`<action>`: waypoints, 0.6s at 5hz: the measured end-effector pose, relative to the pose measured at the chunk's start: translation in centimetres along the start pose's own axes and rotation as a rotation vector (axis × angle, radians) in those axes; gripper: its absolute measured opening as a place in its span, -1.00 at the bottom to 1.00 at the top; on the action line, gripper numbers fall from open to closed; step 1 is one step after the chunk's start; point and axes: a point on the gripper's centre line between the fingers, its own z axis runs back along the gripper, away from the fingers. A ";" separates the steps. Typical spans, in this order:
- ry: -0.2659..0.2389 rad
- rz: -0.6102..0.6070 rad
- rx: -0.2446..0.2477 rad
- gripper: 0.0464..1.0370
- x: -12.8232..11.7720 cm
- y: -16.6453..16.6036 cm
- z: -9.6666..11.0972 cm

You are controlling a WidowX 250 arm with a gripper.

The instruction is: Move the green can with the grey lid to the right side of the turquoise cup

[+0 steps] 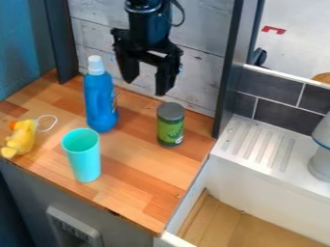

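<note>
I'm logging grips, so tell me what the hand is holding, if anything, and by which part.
Nothing is held. The hand hangs open above the wooden counter, near the blue bottle and green can, with wall visible between its fingers.

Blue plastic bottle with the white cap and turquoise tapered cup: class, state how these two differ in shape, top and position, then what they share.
The blue bottle narrows to a neck, while the turquoise cup is widest at its rim. The bottle is closed by a white cap; the cup is open. The bottle stands nearer the plank wall, the cup nearer the counter's front edge. Both stand upright on the wooden counter.
</note>
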 end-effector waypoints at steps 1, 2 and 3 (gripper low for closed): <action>-0.071 0.073 0.049 0.94 1.5 0.9 -1.4; -0.092 0.103 0.054 0.94 2.6 1.0 -2.8; -0.134 0.132 0.072 0.94 4.1 1.4 -3.0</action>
